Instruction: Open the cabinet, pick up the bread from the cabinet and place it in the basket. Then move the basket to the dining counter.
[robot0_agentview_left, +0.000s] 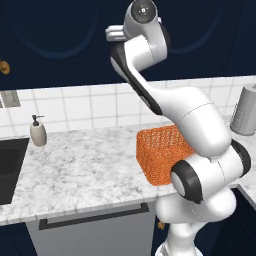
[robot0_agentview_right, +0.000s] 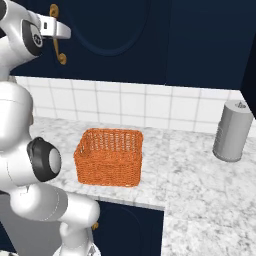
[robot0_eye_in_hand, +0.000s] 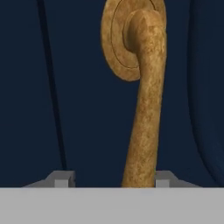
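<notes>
My fingers (robot0_eye_in_hand: 112, 180) straddle the cabinet (robot0_eye_in_hand: 26, 87) door's brass handle (robot0_eye_in_hand: 144, 113), half closed, grip unconfirmed; the bar looks rigid and slick, so take it mid-length; basket (robot0_agentview_right: 110, 156) waits on the countertop (robot0_agentview_right: 200, 180) below.

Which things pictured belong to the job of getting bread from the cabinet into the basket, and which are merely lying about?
Belonging to the job:
cabinet
brass handle
basket
gripper

Lying about:
soap bottle
grey canister
sink
</notes>
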